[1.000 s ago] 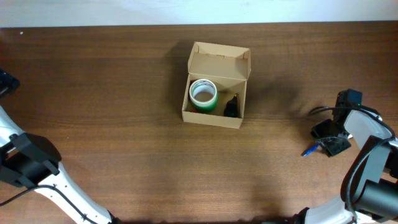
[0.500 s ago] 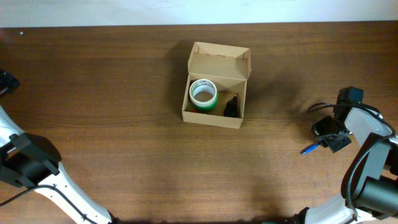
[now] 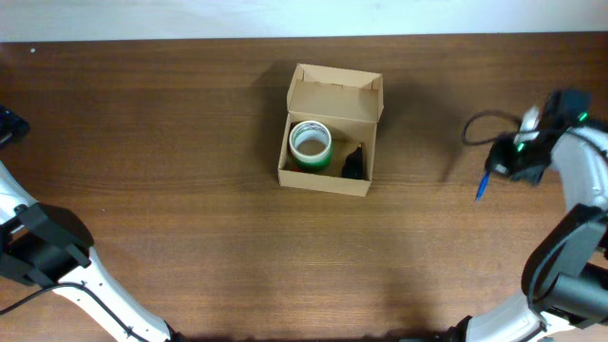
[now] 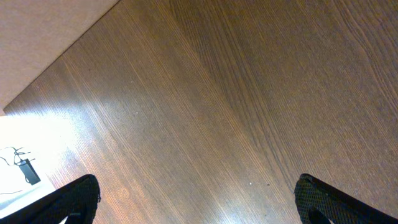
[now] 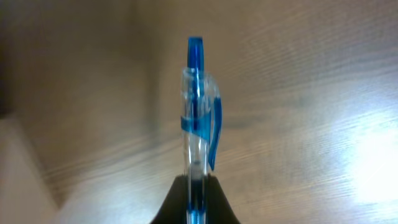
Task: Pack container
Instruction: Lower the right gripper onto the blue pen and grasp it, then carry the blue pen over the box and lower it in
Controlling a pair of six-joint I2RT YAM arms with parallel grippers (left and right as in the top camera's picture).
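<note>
The container (image 3: 328,180), a small tan cardboard box with its flap lid open, stands at the table's middle. Inside it are a green tape roll (image 3: 310,143) and a small black object (image 3: 352,162). My right gripper (image 3: 502,165) is at the right of the table, well right of the box, shut on a blue and clear pen (image 3: 482,185). The pen also shows in the right wrist view (image 5: 199,118), held upright between the fingers (image 5: 196,205), above the wood. My left gripper (image 4: 196,202) is open and empty over bare wood at the far left.
The brown wooden table (image 3: 171,190) reaches a pale far edge at the top. A black cable (image 3: 480,123) loops off the right arm. The left wrist view shows the table's corner and a pale floor (image 4: 37,37) beyond it.
My right gripper has moved up and away from the front edge with the pen in it, and the pen now hangs lifted off the table. The left arm has not moved.
</note>
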